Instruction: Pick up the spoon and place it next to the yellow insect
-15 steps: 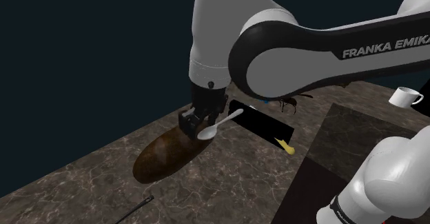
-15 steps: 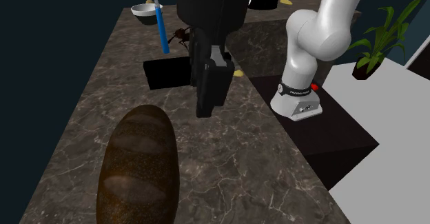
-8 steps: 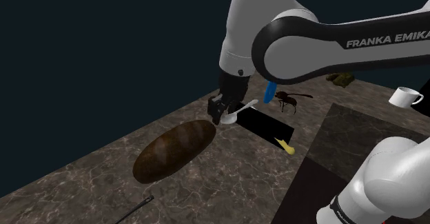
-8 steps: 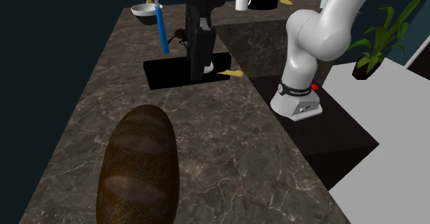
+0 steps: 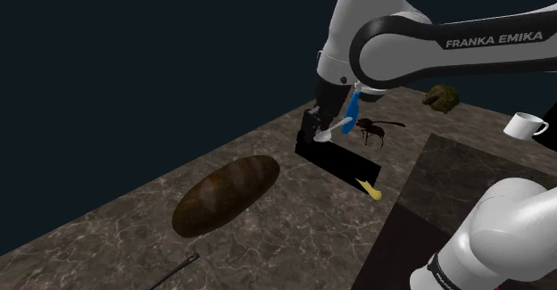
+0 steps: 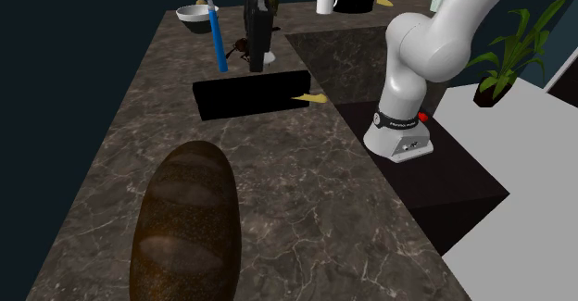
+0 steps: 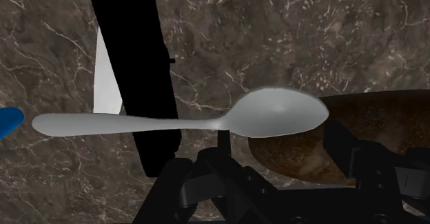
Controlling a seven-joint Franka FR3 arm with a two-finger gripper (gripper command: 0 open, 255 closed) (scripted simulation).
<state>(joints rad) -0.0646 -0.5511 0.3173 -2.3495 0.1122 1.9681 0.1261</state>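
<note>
2 fingers (image 5: 311,131) clamped on smooth grey spoon (image 7: 207,121) | oval bowl, slim handle | veined marble-look counter (image 5: 295,217)

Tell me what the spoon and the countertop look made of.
The spoon: pale grey, smooth with a soft sheen, likely metal, though plastic is possible. The countertop: dark brown stone, marble-like, judging by its pale branching veins; finish looks matte.

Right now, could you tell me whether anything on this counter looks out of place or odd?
Yes: the blue stick stands nearly upright on the counter beside the brown insect, with the white bowl's rim propping it. The gripper holds the spoon crosswise.
</note>
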